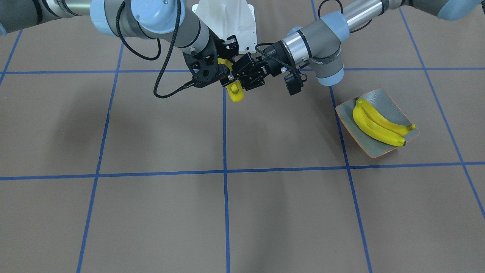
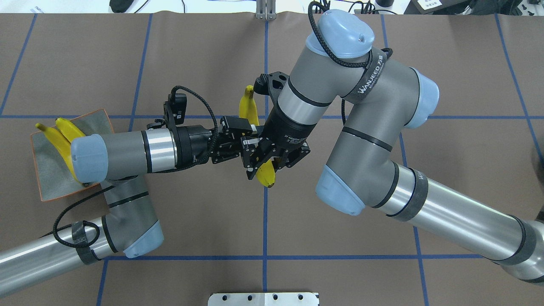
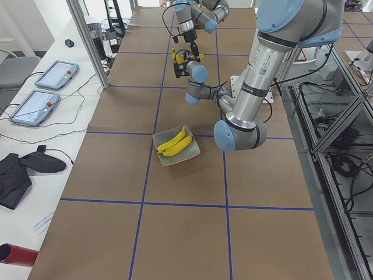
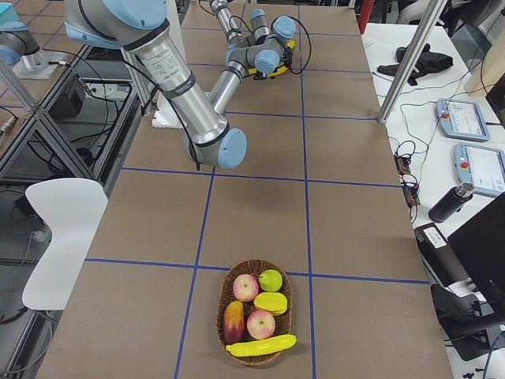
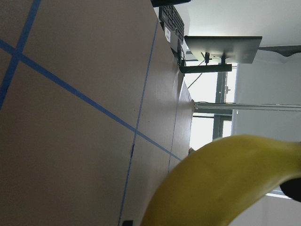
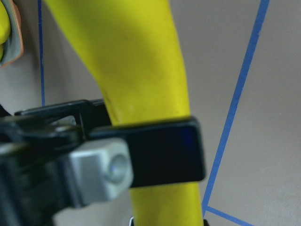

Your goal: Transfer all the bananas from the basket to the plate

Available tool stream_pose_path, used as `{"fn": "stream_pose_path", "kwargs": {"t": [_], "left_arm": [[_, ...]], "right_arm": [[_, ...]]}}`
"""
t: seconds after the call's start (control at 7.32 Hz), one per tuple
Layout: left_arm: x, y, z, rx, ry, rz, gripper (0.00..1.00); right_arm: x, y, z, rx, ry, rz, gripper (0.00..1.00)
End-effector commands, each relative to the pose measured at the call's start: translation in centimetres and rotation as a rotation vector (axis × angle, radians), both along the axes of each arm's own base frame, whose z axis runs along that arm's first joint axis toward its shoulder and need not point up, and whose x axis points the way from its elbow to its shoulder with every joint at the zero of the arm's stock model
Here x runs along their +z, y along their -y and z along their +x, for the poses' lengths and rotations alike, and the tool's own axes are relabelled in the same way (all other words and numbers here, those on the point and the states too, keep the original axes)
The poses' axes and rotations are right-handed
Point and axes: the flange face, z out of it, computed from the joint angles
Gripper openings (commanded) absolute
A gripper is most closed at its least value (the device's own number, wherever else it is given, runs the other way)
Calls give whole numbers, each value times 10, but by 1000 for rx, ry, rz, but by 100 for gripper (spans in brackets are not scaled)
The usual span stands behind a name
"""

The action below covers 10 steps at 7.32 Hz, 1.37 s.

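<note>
One yellow banana [image 2: 250, 108] hangs above the table's middle between both arms. My right gripper [image 2: 265, 163] is shut on its lower half. My left gripper [image 2: 244, 136] reaches in from the side, and one of its black fingers [image 6: 155, 148] lies tight across the banana [image 6: 141, 61]. Two bananas [image 1: 379, 127] lie side by side in the grey-blue plate [image 1: 390, 106], which stands on my left side. Far off on my right stands the wicker basket [image 4: 225, 292], with another banana [image 4: 260, 345] along its near edge.
The basket also holds two red apples [image 4: 246, 287], a green fruit [image 4: 271, 279] and a mango [image 4: 233, 320]. My left arm's wrist [image 2: 87, 157] hangs over the plate's [image 2: 49, 170] near side. Blue tape lines cross the brown table.
</note>
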Motion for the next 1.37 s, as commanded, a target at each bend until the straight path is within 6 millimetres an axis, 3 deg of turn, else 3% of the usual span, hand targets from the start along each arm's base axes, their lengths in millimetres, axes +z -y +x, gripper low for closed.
{"fn": "stream_pose_path", "kwargs": {"t": [0.0,0.55,0.82,0.96,1.09,1.23], "left_arm": [[0,-4,0,11,0,4,0],[7,-4,2,18,16,4,0],[21,1,10,26,59,-4,0],[33,10,0,9,82,-3,0],[57,27,-23,20,129,-4,0],[89,47,-60,36,186,-14,0]], "right_arm": [[4,0,2,23,12,-30,99],[2,4,13,46,27,-45,100],[-9,13,61,24,77,-97,100],[3,9,88,44,86,-95,100],[14,16,114,80,86,-97,100],[25,31,139,130,78,-106,100]]}}
